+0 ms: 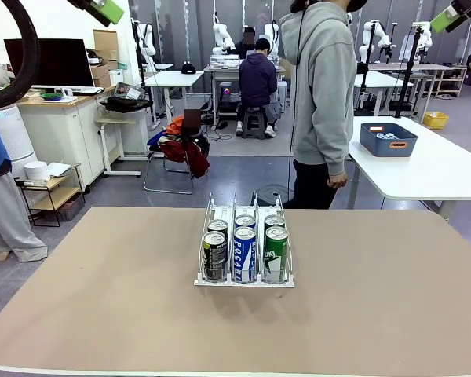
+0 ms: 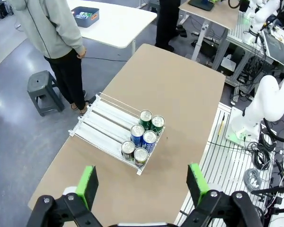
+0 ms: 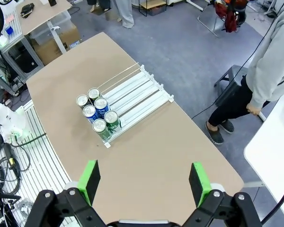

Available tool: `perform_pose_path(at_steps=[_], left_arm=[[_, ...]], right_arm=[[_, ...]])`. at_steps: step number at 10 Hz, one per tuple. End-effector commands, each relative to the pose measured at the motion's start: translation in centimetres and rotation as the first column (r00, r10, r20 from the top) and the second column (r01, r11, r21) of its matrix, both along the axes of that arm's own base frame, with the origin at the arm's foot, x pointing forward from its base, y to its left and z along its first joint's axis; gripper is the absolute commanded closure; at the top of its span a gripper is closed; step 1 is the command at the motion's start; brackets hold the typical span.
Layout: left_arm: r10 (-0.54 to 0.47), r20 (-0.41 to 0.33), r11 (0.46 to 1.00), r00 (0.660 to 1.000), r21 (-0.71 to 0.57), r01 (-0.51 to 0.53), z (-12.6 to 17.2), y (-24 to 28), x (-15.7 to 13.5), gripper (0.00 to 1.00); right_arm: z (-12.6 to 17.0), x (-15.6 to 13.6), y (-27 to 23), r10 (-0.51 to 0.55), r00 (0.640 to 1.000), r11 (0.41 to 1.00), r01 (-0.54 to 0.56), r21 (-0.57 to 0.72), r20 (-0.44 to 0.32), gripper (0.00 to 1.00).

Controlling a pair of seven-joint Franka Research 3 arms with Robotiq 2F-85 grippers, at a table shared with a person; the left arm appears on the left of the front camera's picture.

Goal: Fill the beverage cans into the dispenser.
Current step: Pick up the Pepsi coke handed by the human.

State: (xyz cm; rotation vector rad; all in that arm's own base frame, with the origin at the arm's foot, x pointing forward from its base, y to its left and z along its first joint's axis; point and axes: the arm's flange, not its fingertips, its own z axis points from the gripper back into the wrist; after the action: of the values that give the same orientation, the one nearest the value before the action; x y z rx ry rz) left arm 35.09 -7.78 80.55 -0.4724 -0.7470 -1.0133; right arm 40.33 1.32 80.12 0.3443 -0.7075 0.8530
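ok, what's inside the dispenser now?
Two per lane at the near end of the dispenser: black cans left, blue-and-white cans middle, green cans right. Far lane stretches are bare. Front cans cover the rear labels in the front view.

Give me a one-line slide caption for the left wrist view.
Open left gripper high above the table; six cans stand two per lane at one end of the dispenser, a person nearby.

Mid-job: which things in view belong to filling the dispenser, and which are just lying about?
Job:
dispenser
six cans at its near end, two per lane: black, blue-and-white, green

Lying about:
blue bin on the white table beyond
grey stool
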Motion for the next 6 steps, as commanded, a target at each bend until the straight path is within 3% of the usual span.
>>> perform_pose_path(at_steps=[1,6], left_arm=[[-0.020,0.002,0.999,1.000,0.045,0.020,0.15,0.43,0.11,0.00],[-0.013,-0.001,1.000,1.000,0.008,0.013,0.03,-0.03,-0.15,0.00]], right_arm=[[-0.62,0.09,-0.38,0.015,1.000,1.000,-0.015,-0.021,0.014,0.00],[-0.03,0.02,-0.02,0.005,1.000,1.000,-0.005,-0.003,0.003,0.00]])
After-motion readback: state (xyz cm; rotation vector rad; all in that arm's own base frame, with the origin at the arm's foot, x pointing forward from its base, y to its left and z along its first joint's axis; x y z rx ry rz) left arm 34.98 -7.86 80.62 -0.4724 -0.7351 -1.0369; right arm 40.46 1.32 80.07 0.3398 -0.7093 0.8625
